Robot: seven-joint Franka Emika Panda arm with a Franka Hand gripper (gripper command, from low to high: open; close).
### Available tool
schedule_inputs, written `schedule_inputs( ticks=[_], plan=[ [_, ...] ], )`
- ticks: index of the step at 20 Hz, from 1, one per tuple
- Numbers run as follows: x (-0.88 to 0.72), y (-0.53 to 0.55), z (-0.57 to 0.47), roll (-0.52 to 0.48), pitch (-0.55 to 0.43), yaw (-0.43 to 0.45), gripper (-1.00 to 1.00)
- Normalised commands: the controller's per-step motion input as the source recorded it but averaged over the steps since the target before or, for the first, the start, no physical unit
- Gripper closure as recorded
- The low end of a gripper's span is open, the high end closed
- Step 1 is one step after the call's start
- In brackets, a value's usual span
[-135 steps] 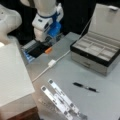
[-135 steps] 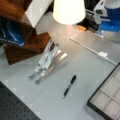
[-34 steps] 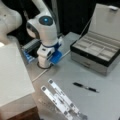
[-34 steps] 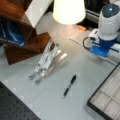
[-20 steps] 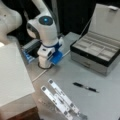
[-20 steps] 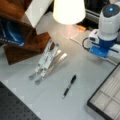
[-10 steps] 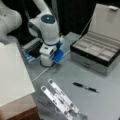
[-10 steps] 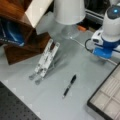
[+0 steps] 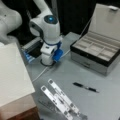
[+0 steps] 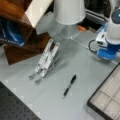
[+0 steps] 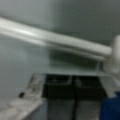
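Hand (image 9: 47, 61) low on tabletop (image 9: 75, 75), near the open box; grip state unreadable. Open box (image 9: 96, 53) right, compartments look empty.

Pen (image 10: 69, 85) on table (image 10: 82, 62) (beside folding stand (image 10: 45, 60)).

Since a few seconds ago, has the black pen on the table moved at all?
No. In both front views the pen lies flat in the same spot between the folding stand and the open box; only the arm has shifted.

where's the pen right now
The pen lies on the grey table in both front views, between the folded metal stand and the open compartment box.
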Motion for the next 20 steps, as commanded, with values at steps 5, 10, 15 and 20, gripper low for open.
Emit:
schedule_inputs(
  ticks=[5,10,15,20],
  plan=[
    [-0.61,-0.25,0.08,0.111,-0.33,-0.089,1.0],
    [-0.39,-0.14,0.19,0.112,-0.264,-0.07,1.0],
    [-0.17,-0.13,0.15,0.112,-0.157,-0.036,1.0],
    [-0.08,-0.14,0.12,0.095,-0.054,-0.001,1.0]
  ],
)
